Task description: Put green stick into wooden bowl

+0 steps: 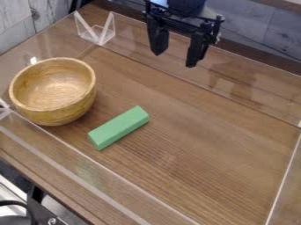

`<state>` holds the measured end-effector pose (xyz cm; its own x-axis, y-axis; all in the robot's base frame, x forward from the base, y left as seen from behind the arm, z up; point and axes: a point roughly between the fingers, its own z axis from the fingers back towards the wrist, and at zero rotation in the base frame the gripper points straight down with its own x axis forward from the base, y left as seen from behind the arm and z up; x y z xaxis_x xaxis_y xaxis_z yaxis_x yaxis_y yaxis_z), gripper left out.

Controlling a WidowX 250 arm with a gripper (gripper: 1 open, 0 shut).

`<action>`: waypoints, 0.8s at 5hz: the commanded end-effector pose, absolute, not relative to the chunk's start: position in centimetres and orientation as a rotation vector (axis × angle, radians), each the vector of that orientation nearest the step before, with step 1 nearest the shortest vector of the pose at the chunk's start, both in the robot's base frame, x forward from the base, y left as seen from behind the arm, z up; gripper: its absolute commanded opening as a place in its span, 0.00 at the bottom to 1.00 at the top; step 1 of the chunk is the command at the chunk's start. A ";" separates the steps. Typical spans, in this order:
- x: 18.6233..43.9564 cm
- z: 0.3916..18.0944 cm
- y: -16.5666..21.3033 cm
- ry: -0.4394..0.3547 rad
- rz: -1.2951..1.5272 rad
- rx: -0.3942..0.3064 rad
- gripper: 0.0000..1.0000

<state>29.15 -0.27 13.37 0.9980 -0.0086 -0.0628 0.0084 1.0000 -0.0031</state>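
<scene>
The green stick (pixel 119 127) lies flat on the wooden tabletop, slanted from lower left to upper right, just right of the wooden bowl (pixel 52 90). The bowl is round, light tan, upright, and its hollow holds nothing. My black gripper (pixel 174 51) hangs pointing down at the top middle of the view, well above and behind the stick. Its two fingers stand apart with nothing between them.
Clear acrylic walls (pixel 282 180) border the wooden tabletop (pixel 212 132) on the left, front and right. A small transparent stand (pixel 97 29) sits at the back left. A grey wall runs behind the table.
</scene>
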 end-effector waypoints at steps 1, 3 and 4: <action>28.6 12.6 0.0 0.085 -0.036 -0.002 1.00; 24.8 10.8 2.7 0.103 -0.314 0.023 1.00; 23.1 9.7 4.3 0.105 -0.414 0.044 1.00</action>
<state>22.70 4.20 8.69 0.9067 -0.3938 -0.1511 0.3978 0.9175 -0.0041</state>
